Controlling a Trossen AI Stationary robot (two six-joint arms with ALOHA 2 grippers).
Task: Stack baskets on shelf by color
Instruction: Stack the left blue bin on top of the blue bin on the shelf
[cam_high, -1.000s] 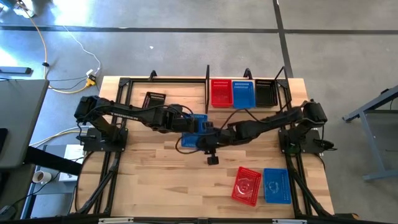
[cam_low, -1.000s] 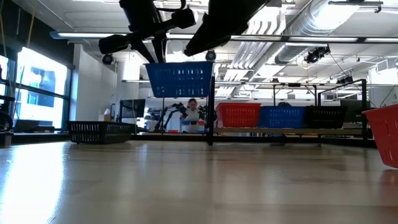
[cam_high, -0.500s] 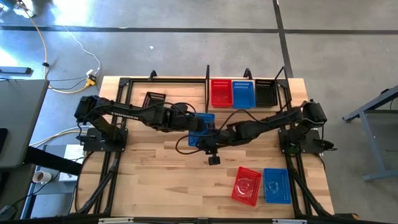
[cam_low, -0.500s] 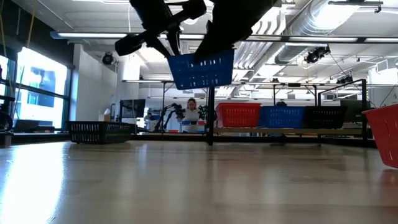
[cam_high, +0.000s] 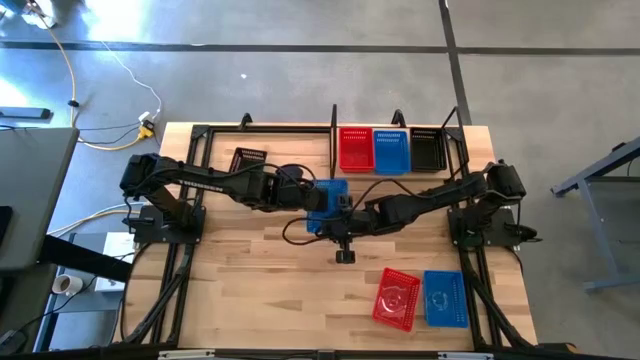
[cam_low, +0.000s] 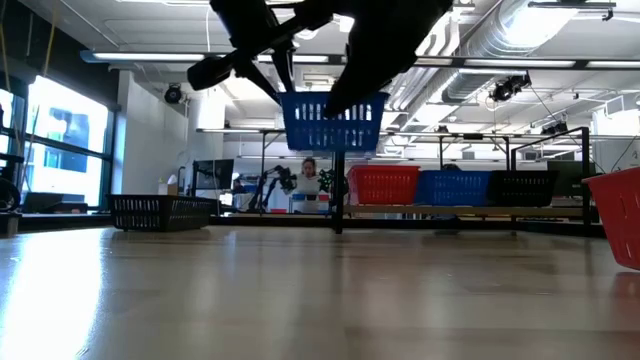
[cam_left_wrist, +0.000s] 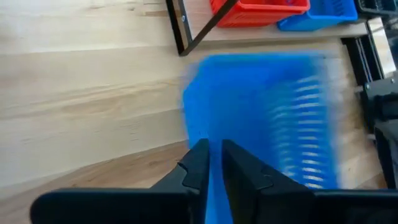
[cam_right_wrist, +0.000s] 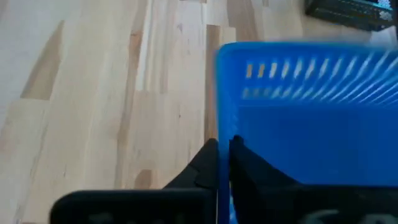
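Six baskets: three blue, two red, two black—wait, seven. Left pincer (cam_left_wrist: 214, 163) and right pincer (cam_right_wrist: 224, 163) both pinch the raised blue basket (cam_low: 333, 122).

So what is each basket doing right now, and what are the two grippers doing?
Held blue basket: in the air, both grippers on it.
Left gripper: nearly shut on that basket's wall.
Right gripper: shut on its wall.
Shelf baskets, red, blue, black: side by side in the shelf.
Loose black basket: on the table.
Loose red and blue: on the table, side by side.
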